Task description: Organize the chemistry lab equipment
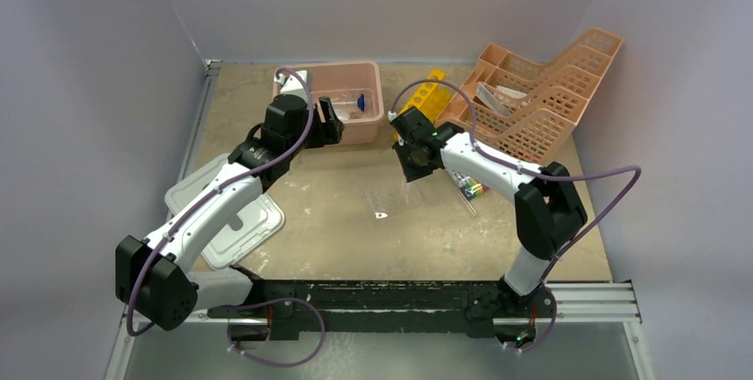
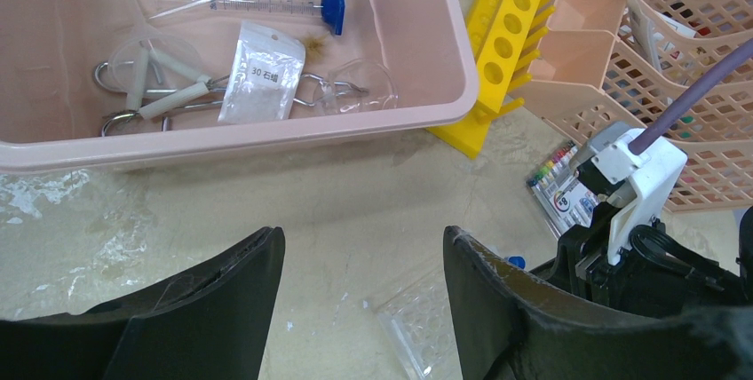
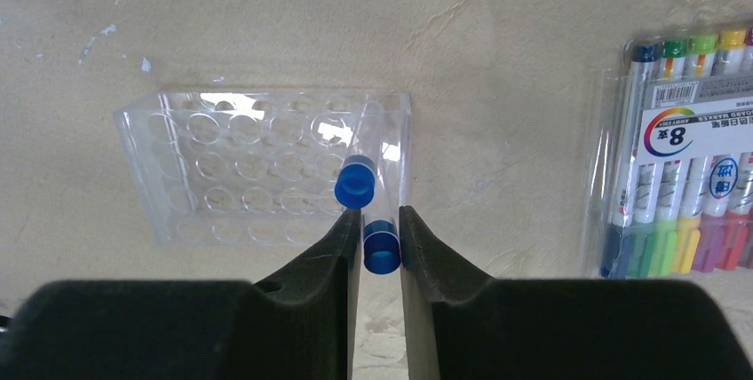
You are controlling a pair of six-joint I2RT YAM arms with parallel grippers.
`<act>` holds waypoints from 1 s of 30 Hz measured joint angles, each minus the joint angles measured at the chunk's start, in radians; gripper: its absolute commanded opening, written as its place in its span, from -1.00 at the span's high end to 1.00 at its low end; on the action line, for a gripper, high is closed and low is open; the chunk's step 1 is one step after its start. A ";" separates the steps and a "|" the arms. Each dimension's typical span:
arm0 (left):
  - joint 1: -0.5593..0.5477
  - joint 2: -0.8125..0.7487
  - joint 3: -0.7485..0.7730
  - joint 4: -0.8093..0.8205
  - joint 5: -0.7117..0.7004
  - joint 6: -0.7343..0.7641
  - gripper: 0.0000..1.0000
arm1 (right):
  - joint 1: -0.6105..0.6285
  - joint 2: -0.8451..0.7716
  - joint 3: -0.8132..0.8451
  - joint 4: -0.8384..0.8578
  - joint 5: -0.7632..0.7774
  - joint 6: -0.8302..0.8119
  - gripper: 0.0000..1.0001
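At the lower left of the top view a white lid (image 1: pixel 226 213) lies flat on the surface (image 1: pixel 337 220) beside the left arm. Near the middle of that view sits the clear test tube rack, flat on the surface. The right pincer (image 3: pixel 380 220) is at the rack's lower right edge, its fingers narrowed onto the blue cap of a blue-capped tube (image 3: pixel 383 251), one finger pressed against each side. A second blue-capped tube (image 3: pixel 357 180) stands upright in the rack's right end, just above the first. A marker pack (image 3: pixel 684 158) lies to the right, apart from the rack.

Farther up, the left pincer (image 2: pixel 362 238) hovers in front of the pink tub (image 2: pixel 448 43) with its fingers wide apart and nothing between them. Inside the tub lie a wire triangle (image 2: pixel 164 100) with white sleeves, a small plastic bag (image 2: pixel 262 74) beside it, and a graduated cylinder with a blue base along the far wall. To the right of the tub stands a yellow rack (image 2: pixel 511 34), touching the peach basket (image 2: pixel 657 43) in the upper right.
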 measured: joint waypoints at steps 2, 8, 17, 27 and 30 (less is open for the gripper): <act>0.000 0.000 0.000 0.000 0.000 0.000 -0.29 | 0.000 0.008 0.013 -0.003 0.006 0.000 0.54; 0.000 0.000 0.000 0.000 0.000 0.000 -0.29 | 0.000 0.031 0.037 -0.018 0.017 0.000 0.53; 0.000 0.000 0.000 0.000 0.000 0.000 -0.29 | 0.000 0.100 0.100 -0.070 0.023 0.006 0.39; 0.000 -0.008 -0.001 0.000 0.000 0.000 -0.29 | 0.000 0.118 0.114 -0.122 0.023 0.035 0.29; 0.000 -0.013 -0.002 0.000 0.000 0.000 -0.29 | 0.000 0.117 0.122 -0.126 0.015 0.042 0.32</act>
